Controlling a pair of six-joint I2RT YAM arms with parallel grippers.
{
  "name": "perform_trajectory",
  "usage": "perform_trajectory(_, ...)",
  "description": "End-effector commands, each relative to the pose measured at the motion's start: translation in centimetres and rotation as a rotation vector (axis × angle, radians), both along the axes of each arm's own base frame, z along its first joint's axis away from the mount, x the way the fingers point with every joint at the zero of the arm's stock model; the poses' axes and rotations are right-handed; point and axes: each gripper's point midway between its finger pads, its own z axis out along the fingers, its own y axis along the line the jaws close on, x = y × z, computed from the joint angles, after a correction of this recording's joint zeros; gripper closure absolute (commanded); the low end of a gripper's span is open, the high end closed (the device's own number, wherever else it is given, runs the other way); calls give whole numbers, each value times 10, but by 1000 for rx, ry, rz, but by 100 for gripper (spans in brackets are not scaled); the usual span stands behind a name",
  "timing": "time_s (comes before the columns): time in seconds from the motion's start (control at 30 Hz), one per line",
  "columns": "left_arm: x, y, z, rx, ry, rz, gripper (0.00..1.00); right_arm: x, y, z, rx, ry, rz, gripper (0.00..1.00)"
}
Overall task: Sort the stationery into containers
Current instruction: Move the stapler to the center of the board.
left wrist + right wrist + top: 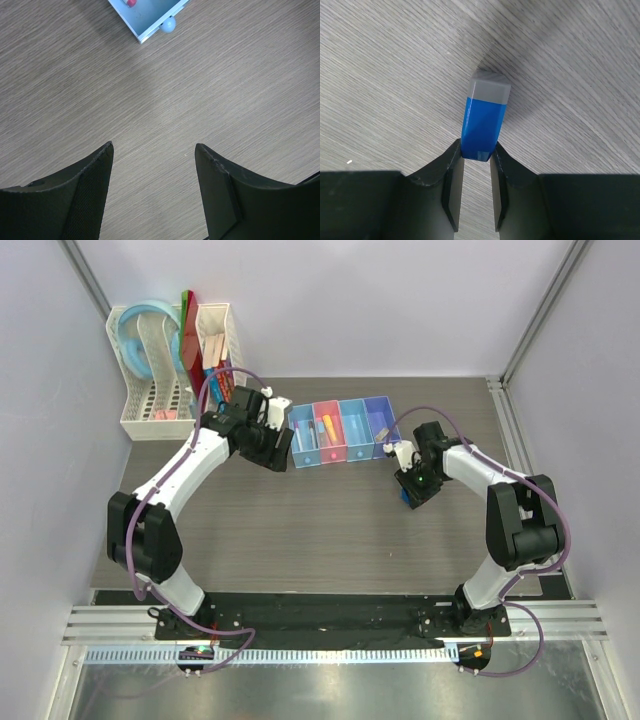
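My right gripper is shut on the near end of a small blue block with a grey end, held over the wooden table. In the top view this gripper is just in front of the right end of the row of four bins. The first bin holds a whitish stick with a pink end, the pink bin an orange-yellow piece, the violet-blue bin a tan-grey piece. My left gripper is open and empty, left of the bins. In the left wrist view its fingers spread over bare table, and a bin corner shows at the top.
A white mesh desk rack with books and a blue ring stands at the back left. Grey walls close the table at the left, back and right. A black strip runs along the near edge.
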Motion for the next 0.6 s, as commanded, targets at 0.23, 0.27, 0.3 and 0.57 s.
perform_trajectory(0.23, 2, -5, 11, -45, -29, -13, 33, 14, 6, 25, 14, -91, -7, 69)
perform_trajectory(0.27, 2, -5, 10, -45, -26, -14, 33, 14, 6, 26, 16, -96, -6, 69)
perform_trajectory(0.3, 1, -5, 10, -48, -24, -13, 33, 14, 6, 27, 16, -97, -6, 69)
perform_trajectory(0.57, 0, -5, 11, -52, -24, -14, 33, 16, 6, 32, 14, -107, -8, 68)
